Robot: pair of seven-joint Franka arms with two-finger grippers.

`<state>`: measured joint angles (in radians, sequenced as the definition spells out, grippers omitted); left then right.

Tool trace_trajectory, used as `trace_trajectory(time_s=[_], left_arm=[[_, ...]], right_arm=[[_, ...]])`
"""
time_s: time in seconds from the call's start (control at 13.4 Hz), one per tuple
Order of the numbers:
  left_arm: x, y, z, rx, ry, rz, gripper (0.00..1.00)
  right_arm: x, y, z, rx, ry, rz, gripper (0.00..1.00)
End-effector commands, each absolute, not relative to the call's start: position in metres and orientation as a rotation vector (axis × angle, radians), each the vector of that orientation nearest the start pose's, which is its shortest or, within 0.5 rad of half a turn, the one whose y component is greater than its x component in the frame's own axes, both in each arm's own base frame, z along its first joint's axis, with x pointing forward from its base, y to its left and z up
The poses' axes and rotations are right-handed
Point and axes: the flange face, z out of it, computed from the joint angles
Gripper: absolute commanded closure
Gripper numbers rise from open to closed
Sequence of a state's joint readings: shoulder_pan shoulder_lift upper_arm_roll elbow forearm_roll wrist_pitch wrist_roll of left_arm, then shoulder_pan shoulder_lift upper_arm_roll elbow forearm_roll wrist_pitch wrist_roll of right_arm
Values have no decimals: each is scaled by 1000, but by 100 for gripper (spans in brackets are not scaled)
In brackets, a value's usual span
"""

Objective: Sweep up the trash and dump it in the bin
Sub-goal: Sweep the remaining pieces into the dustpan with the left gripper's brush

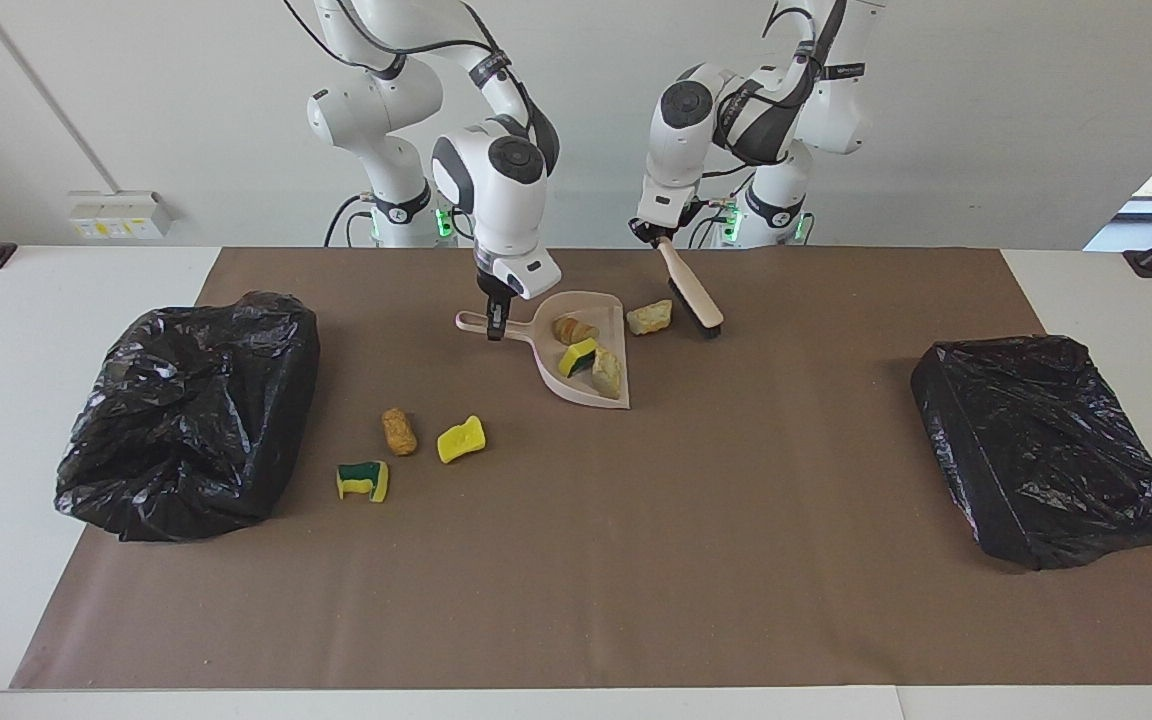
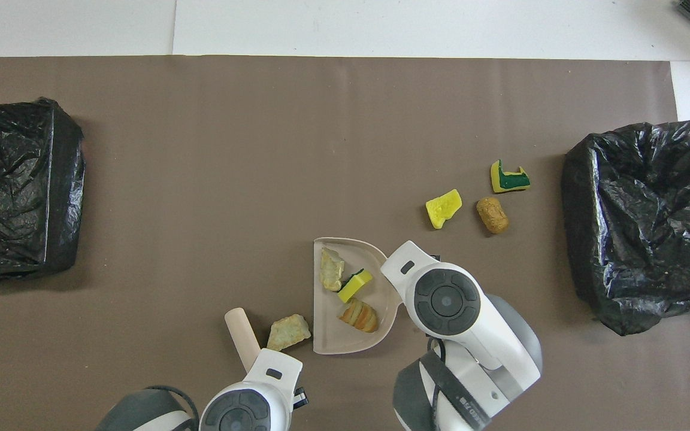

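Mid-sweep, partly loaded. Going along the facing view from the right arm's end of the table:

Crumpled open black bin bag (image 1: 186,415), well apart from the action. Near it, three loose scraps on the brown paper mat (image 1: 636,560): green-and-yellow sponge piece (image 1: 363,480), tan foam chunk (image 1: 398,431), bright yellow sponge piece (image 1: 461,439).

Right gripper (image 1: 496,322), fingers closed on the handle of the beige plastic dustpan (image 1: 604,392), pan flat on the mat. Three scraps inside it.

One beige foam chunk (image 1: 650,317) sits just beside the pan's open edge. Left gripper (image 1: 658,238), fingers clamped on the beige hand brush (image 1: 692,299), bristles down next to that chunk.

Next: brush that chunk into the pan, then handle the three loose ones; the bag is where the load gets dumped.

Flat black-wrapped box (image 1: 1046,450) at the left arm's end, out of the way.
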<state>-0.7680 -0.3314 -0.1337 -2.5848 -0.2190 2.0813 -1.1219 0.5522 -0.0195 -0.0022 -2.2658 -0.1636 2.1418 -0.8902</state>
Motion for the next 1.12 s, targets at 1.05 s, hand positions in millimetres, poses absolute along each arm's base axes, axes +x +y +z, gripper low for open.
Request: trace_trajectory(time_s=[1.05], left_arm=[[302,-354,396,-3130,29,237,100]], right_arm=[[428,252,362,-2359,-2257,169,100]])
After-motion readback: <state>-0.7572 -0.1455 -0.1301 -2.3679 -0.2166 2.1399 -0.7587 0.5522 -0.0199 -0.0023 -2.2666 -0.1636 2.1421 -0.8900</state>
